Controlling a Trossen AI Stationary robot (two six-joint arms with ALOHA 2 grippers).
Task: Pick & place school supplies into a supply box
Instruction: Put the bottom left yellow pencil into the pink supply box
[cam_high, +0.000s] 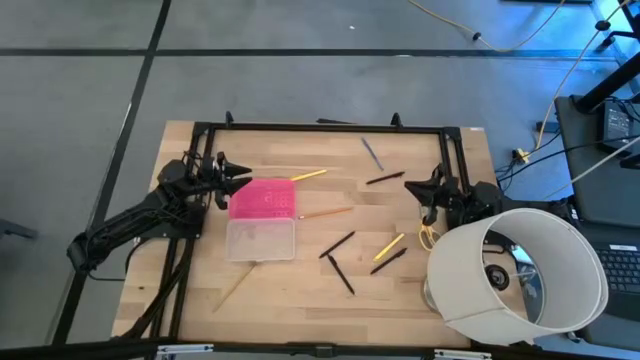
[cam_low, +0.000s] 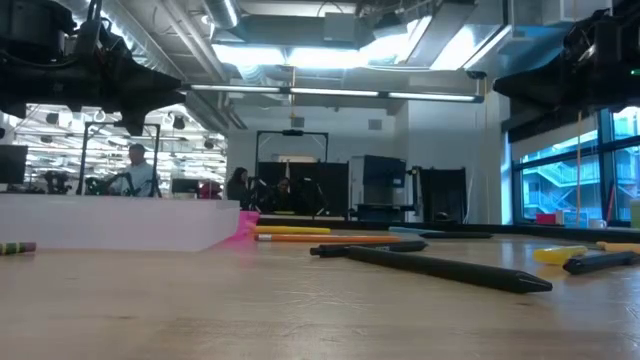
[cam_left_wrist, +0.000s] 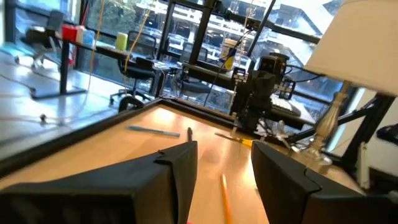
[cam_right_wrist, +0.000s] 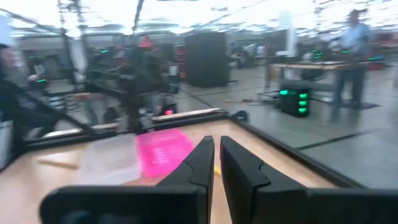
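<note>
The supply box lies open on the table: its clear tray (cam_high: 260, 240) toward the near side and its pink lid (cam_high: 263, 198) joined beyond it. Both also show in the right wrist view, the tray (cam_right_wrist: 112, 158) and the lid (cam_right_wrist: 163, 151). Pens and pencils lie scattered to the right of the box: a yellow pencil (cam_high: 308, 175), an orange pencil (cam_high: 325, 213), a grey pen (cam_high: 372, 153) and black pens (cam_high: 337, 244). A wood pencil (cam_high: 235, 288) lies near the front. Yellow-handled scissors (cam_high: 428, 235) lie by the lamp. My left gripper (cam_high: 240, 181) hovers open and empty over the lid's far left corner. My right gripper (cam_high: 408, 184) hovers shut and empty at the right.
A large white lampshade (cam_high: 520, 275) on a lamp stands at the table's near right corner, close to my right arm. A black frame (cam_high: 320, 127) runs along the far edge and sides. People sit and stand in the room beyond.
</note>
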